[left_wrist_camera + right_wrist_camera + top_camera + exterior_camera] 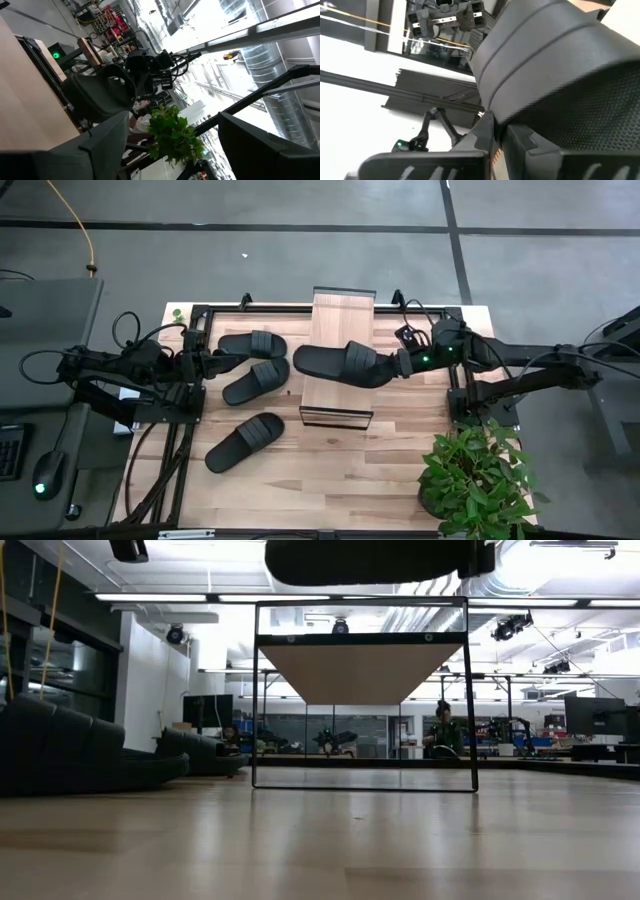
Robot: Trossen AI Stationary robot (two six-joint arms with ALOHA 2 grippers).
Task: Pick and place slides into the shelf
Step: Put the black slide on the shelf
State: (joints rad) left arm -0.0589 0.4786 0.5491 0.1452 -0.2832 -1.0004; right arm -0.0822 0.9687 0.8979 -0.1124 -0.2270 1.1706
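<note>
One slide (340, 362) hangs across the shelf (342, 320), clamped at its toe end by the right gripper (405, 363), whose jaws are shut on it; its heel overhangs the shelf's left edge. You have three more slides on the table (400, 450) left of the shelf: two (252, 344) (256, 381) close together, a third (245, 442) nearer the front with bare wood around it. Your left gripper (222, 364) sits between the first two, jaws apart, holding nothing.

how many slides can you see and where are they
4. One slide is held by the right gripper over the shelf. Three lie on the table left of the shelf: the back one, the middle one, the front one. None seems hidden.
</note>
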